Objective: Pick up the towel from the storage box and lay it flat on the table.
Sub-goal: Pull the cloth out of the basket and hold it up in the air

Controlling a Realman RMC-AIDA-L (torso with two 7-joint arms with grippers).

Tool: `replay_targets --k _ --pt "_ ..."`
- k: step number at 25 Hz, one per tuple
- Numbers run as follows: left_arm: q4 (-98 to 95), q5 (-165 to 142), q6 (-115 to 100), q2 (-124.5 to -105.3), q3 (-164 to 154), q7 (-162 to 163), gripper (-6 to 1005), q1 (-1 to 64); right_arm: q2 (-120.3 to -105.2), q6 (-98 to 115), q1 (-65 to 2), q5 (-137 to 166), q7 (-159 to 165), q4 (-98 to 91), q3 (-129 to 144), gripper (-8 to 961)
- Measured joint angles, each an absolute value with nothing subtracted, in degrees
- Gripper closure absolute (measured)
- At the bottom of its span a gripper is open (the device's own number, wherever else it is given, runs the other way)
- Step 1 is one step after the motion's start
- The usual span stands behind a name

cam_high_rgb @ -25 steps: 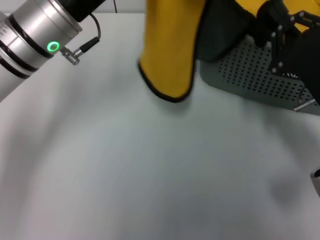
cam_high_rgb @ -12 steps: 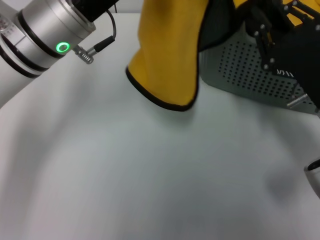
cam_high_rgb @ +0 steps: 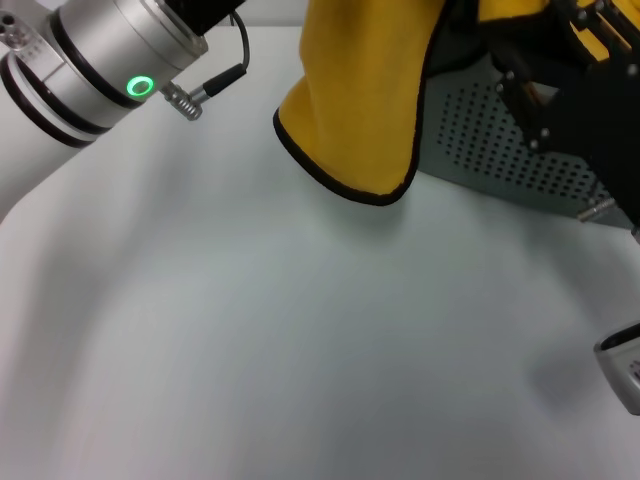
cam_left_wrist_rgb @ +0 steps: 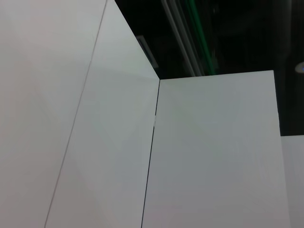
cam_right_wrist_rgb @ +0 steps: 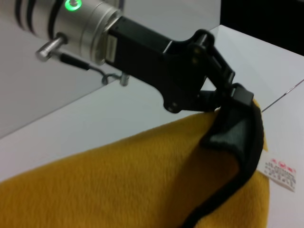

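Note:
A yellow cloth with black edging (cam_high_rgb: 365, 100) hangs above the white table (cam_high_rgb: 300, 350), in front of the grey-green perforated storage box (cam_high_rgb: 510, 150). Dark cloth (cam_high_rgb: 455, 45) shows behind it; I cannot tell whether this is the dark green towel or the yellow cloth's other face. In the right wrist view my left gripper (cam_right_wrist_rgb: 228, 97) is shut on the cloth's corner, where a dark fold (cam_right_wrist_rgb: 235, 135) and a white label (cam_right_wrist_rgb: 280, 172) show. My left arm (cam_high_rgb: 110, 60) reaches in from the upper left. My right gripper (cam_high_rgb: 560, 80) is over the box, against more yellow cloth.
A grey metal part (cam_high_rgb: 625, 365) sits at the table's right edge. The left wrist view shows only white panels (cam_left_wrist_rgb: 95, 142) and a dark background.
The left arm has shifted right, carrying the yellow cloth; its lower edge has swung to the right. The right gripper has shifted slightly left over the box.

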State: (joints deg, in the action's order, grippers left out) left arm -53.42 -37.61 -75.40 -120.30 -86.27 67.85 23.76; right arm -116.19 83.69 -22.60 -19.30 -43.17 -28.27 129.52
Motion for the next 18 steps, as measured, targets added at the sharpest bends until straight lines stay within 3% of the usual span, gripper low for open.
replay_targets --k 4,18 --pt "-53.4 -37.3 -75.3 -120.26 -86.2 67.8 982 23.8 -116.19 83.7 -21.9 -20.1 -45.8 -28.2 129.5 452" --pt "-52.6 -37.3 -75.0 -120.29 -86.3 67.1 981 23.8 -116.19 85.0 -22.5 -20.7 -48.5 -30.2 134.7 456"
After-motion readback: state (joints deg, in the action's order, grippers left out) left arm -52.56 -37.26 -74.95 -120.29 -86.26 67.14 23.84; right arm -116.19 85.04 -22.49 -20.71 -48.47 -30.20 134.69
